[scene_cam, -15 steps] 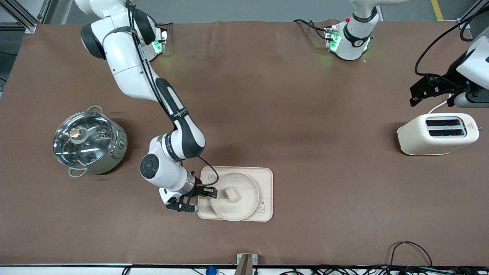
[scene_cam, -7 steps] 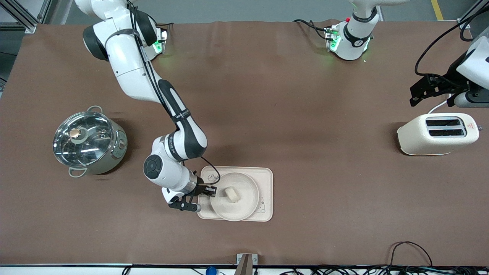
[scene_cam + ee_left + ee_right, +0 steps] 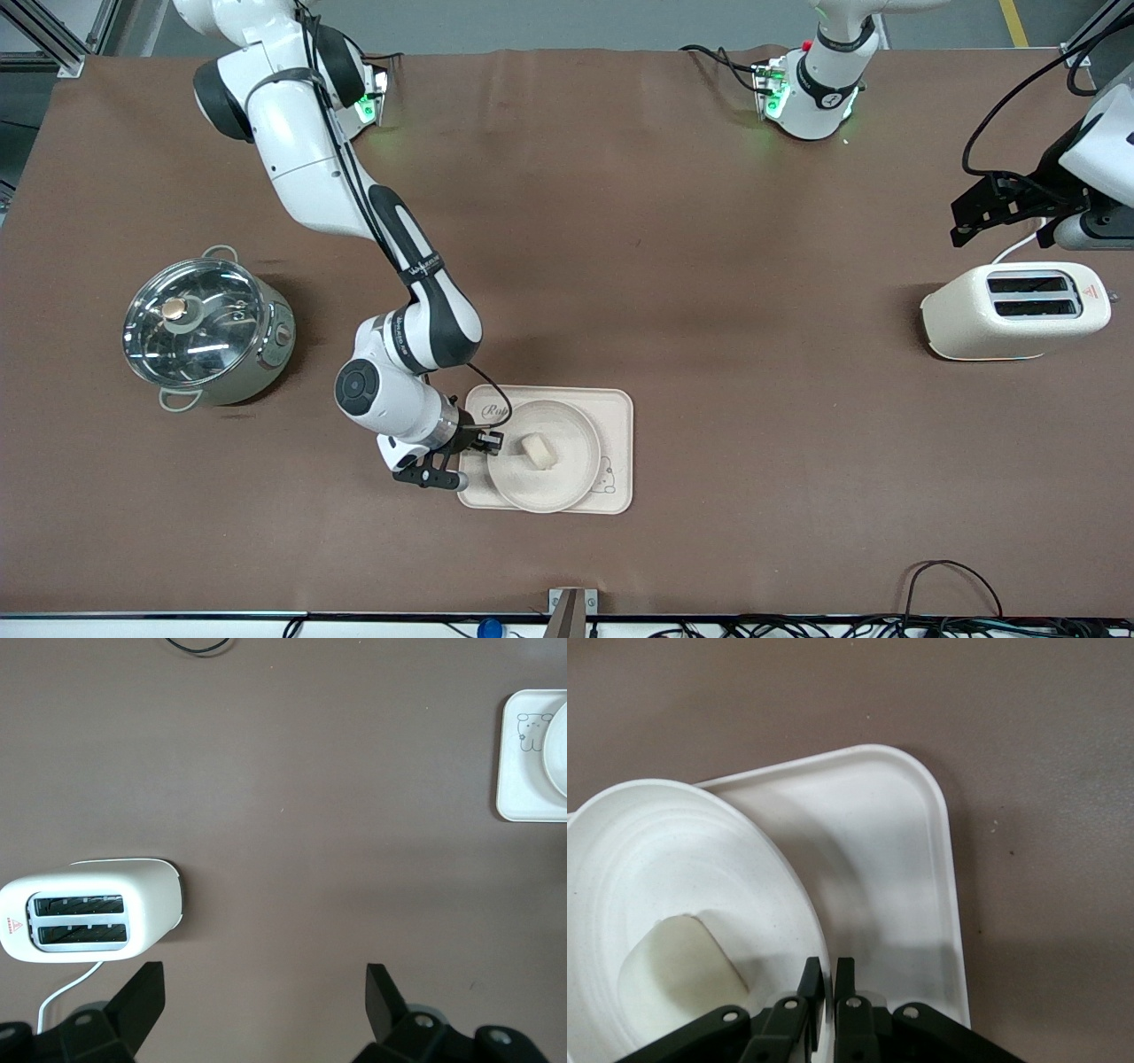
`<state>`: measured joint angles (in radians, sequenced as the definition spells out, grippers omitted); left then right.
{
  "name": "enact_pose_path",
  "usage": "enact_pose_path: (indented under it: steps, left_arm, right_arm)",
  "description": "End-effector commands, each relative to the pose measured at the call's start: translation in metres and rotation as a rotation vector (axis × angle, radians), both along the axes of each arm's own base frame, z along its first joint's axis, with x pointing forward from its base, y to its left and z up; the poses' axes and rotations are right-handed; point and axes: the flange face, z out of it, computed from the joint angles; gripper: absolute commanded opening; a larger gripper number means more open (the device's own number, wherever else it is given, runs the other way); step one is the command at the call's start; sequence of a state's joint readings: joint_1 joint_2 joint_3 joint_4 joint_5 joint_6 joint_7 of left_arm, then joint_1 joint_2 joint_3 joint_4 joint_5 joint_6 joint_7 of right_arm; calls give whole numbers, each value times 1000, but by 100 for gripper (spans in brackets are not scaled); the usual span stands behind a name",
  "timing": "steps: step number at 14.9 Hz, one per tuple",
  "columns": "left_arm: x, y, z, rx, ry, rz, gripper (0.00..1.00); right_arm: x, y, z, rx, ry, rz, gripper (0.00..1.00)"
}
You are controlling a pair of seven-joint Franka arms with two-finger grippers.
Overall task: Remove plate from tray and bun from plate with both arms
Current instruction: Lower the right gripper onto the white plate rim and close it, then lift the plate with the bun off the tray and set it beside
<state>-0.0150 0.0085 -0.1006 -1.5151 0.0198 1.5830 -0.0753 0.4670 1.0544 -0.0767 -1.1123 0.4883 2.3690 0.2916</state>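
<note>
The round cream plate [image 3: 569, 484] rests on the rectangular cream tray [image 3: 617, 415], near the front camera. The pale bun [image 3: 538, 450] lies in the plate. My right gripper [image 3: 490, 441] is at the plate's edge toward the right arm's end, shut on the rim. The right wrist view shows the fingers [image 3: 827, 967] pinching the plate's rim [image 3: 700, 859], with the bun [image 3: 673, 961] and tray [image 3: 886, 868] beside them. My left gripper [image 3: 966, 221] waits open in the air over the toaster's area. It is empty in the left wrist view [image 3: 263, 973].
A steel pot with a glass lid [image 3: 205, 330] stands toward the right arm's end. A cream toaster [image 3: 1014, 310] stands toward the left arm's end and also shows in the left wrist view [image 3: 89, 920]. Cables lie along the table's front edge [image 3: 952, 585].
My right arm has shifted slightly toward the plate, bringing the gripper onto its rim. The plate, bun and left arm have not moved.
</note>
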Motion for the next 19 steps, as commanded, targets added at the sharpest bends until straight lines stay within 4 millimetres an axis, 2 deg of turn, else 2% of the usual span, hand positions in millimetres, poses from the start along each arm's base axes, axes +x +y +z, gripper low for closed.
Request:
enact_pose_path:
  steps: [1, 4, 6, 9, 12, 13, 15, 19]
  left_arm:
    - [-3, 2, 5, 22, 4, -18, 100]
    - [-2, 3, 4, 22, 7, -18, 100]
    - [-2, 3, 4, 22, 7, -18, 100]
    - [-2, 2, 4, 22, 7, -16, 100]
    - [-2, 4, 4, 22, 7, -16, 100]
    - [-2, 4, 4, 22, 7, -16, 100]
    - [-2, 4, 4, 22, 7, -16, 100]
    - [-2, 4, 4, 22, 7, -12, 100]
  right_arm:
    - [-1, 1, 1, 7, 11, -12, 5]
    - [-3, 1, 6, 0, 46, 6, 3]
    - [-3, 2, 20, 3, 48, 14, 2]
    - [-4, 5, 50, 9, 64, 42, 1]
    - [-6, 4, 94, 26, 72, 60, 1]
    - [-10, 2, 100, 25, 90, 66, 1]
    - [-26, 3, 105, 24, 142, 81, 1]
    - [-89, 29, 94, 43, 173, 153, 1]
